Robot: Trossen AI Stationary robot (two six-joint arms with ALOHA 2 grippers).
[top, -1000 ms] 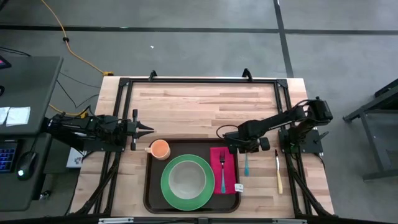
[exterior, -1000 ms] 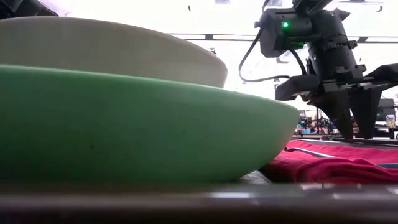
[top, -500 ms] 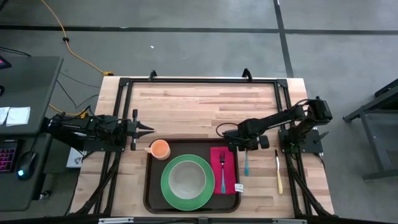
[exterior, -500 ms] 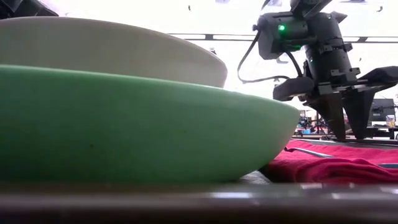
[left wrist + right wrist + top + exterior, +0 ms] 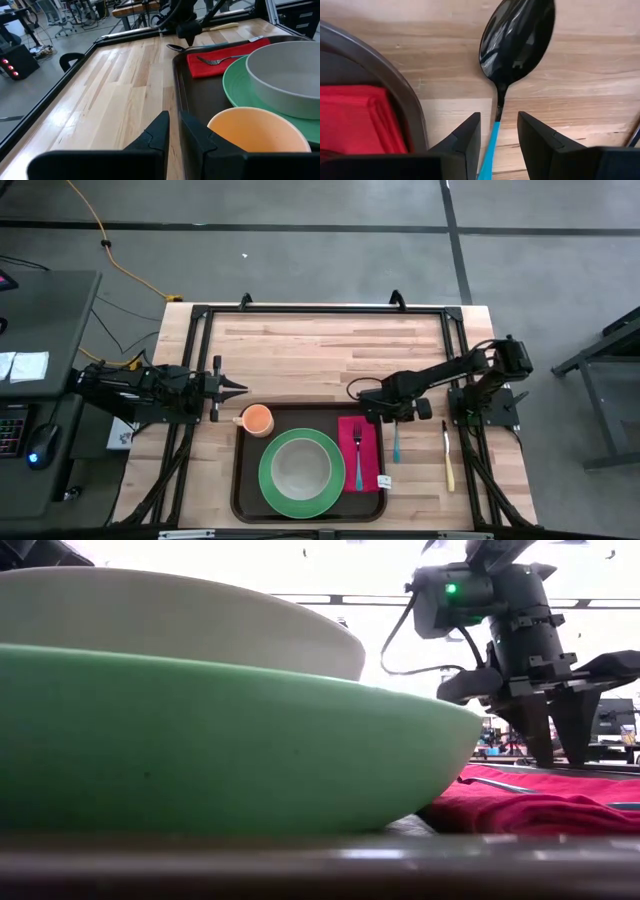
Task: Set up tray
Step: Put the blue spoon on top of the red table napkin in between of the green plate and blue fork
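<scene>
Slightly shifted toward frame left in the low view over the last second, the right tool [image 5: 553,745] hangs just above the spoon beside the tray; in the high view nothing else has changed position.

Surface [image 5: 330,350]: a light wooden top filling the middle of the high view, with a black frame along its edges.

Tray [image 5: 243,480]: dark brown, rounded corners, raised rim. It lies at the lower centre of the high view, against the lower edge of the surface.

Green plate [image 5: 268,475]: sits in the middle of the tray and carries a pale bowl [image 5: 300,465].

Red napkin [image 5: 366,465]: lies in the right part of the tray, just beside the plate, with a fork [image 5: 357,455] resting on it.

Orange cup [image 5: 258,420]: stands in the upper left corner of the tray.

Spoon [image 5: 517,37]: dark bowl, blue handle. It lies on the bare surface just right of the tray rim. A yellow-handled utensil [image 5: 447,455] lies further right on the surface.

Right tool, wrist view: fingers parted to a moderate gap, straddling the spoon's handle from above, with no visible contact; nothing is gripped.

Left tool [image 5: 238,387]: at centre left of the high view, just above and left of the cup. Its fingers stand almost together with a narrow slit between them, holding nothing.
</scene>
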